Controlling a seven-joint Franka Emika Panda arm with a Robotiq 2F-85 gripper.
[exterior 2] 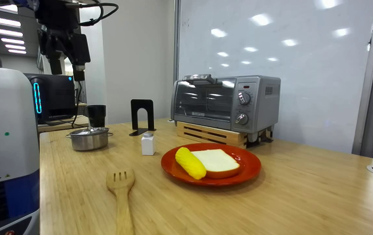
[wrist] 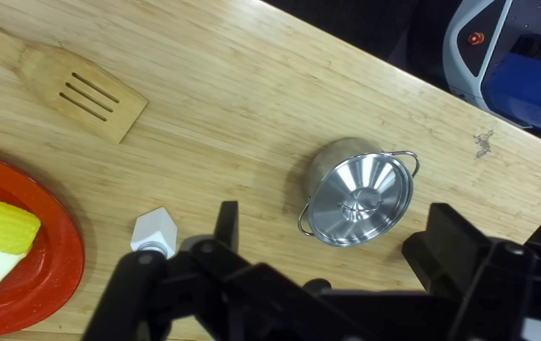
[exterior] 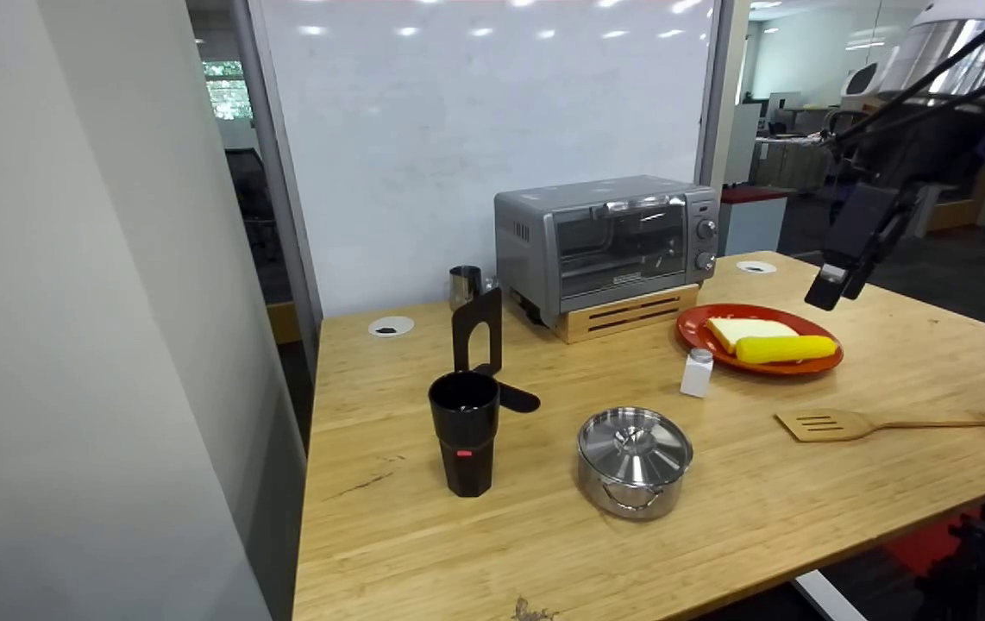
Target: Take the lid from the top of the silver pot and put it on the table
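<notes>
The shiny silver lid [exterior: 635, 444] sits on top of the silver pot [exterior: 630, 504], covering it. The pot [exterior 2: 90, 142] and lid [exterior 2: 90, 131] also show in an exterior view, standing on the light-wood table [exterior 2: 297, 202]. In the wrist view the lid [wrist: 334, 220], with its central loop handle, and the pot wall [wrist: 329, 161] appear between and ahead of the fingers. My gripper [wrist: 337, 218] is open and empty. It hangs high above the table, apart from the lid, in both exterior views [exterior: 837, 289] [exterior 2: 67, 71].
A black cup [exterior: 467, 431] and a black bookend [exterior: 477, 332] stand near the pot. A white bottle [exterior: 697, 373], a red plate [exterior: 768, 371] with bread and yellow corn, and a wooden spatula [exterior: 837, 424] lie around. A toaster oven [exterior: 613, 246] stands at the back.
</notes>
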